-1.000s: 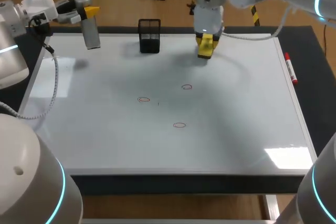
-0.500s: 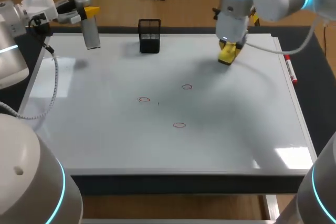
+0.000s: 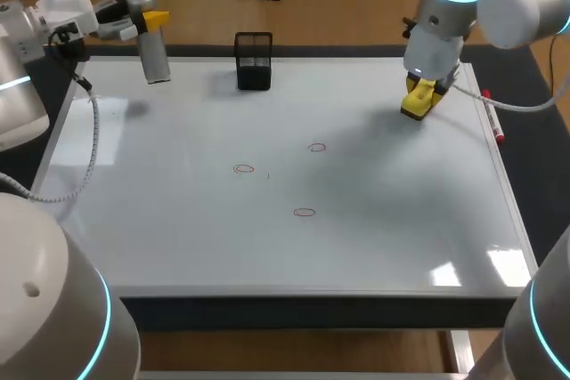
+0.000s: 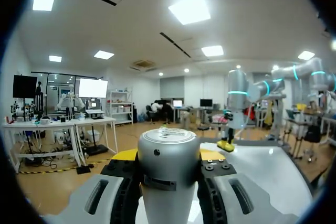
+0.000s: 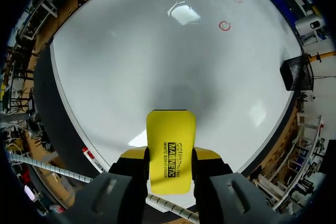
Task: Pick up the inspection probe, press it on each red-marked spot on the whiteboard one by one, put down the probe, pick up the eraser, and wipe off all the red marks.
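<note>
My left gripper (image 3: 148,24) hangs above the whiteboard's far left corner, shut on the grey cylindrical probe (image 3: 155,58), which points down. In the left wrist view the probe (image 4: 167,171) fills the gap between the fingers. My right gripper (image 3: 422,88) is over the far right part of the whiteboard (image 3: 178,238), shut on the yellow eraser (image 3: 417,102); the right wrist view shows the eraser (image 5: 170,150) clamped from both sides above the board. Three red circles (image 3: 317,148), (image 3: 244,169), (image 3: 305,213) are drawn mid-board, left of the eraser.
A black mesh holder (image 3: 254,61) stands at the board's far edge, between the two grippers. A red marker (image 3: 492,117) lies along the right edge, close to the eraser. A dark mat (image 3: 541,157) borders the board on the right.
My right arm has carried the eraser rightward along the far side of the board, from beside the mesh holder to near the right edge. The left arm and probe have stayed put.
</note>
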Controlling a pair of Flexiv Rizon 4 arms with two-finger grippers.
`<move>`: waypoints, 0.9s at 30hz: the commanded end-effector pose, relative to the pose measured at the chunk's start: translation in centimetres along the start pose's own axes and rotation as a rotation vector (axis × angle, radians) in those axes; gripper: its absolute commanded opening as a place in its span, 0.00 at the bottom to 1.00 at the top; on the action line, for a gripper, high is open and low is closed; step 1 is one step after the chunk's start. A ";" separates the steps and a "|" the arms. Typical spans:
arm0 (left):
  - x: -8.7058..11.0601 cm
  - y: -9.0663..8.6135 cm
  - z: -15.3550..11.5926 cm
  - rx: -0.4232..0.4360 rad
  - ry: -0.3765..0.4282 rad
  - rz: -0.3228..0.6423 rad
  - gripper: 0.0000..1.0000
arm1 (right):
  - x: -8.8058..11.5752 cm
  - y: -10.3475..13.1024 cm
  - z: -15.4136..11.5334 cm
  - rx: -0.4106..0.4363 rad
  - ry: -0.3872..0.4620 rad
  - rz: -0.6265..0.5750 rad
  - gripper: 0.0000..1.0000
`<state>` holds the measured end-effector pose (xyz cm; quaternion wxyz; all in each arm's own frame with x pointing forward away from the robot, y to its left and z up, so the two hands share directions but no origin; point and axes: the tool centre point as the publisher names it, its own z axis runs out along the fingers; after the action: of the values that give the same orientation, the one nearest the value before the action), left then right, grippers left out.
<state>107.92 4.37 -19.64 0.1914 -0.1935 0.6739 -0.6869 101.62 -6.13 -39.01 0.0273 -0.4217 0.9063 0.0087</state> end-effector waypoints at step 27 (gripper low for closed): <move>0.9 0.3 0.3 -0.002 0.018 0.004 0.00 | -0.1 0.0 -0.1 0.003 0.006 -0.001 0.00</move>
<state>107.67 4.01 -19.61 0.1890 -0.1884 0.6747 -0.6881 101.65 -6.01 -38.96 0.0259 -0.4216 0.9064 0.0072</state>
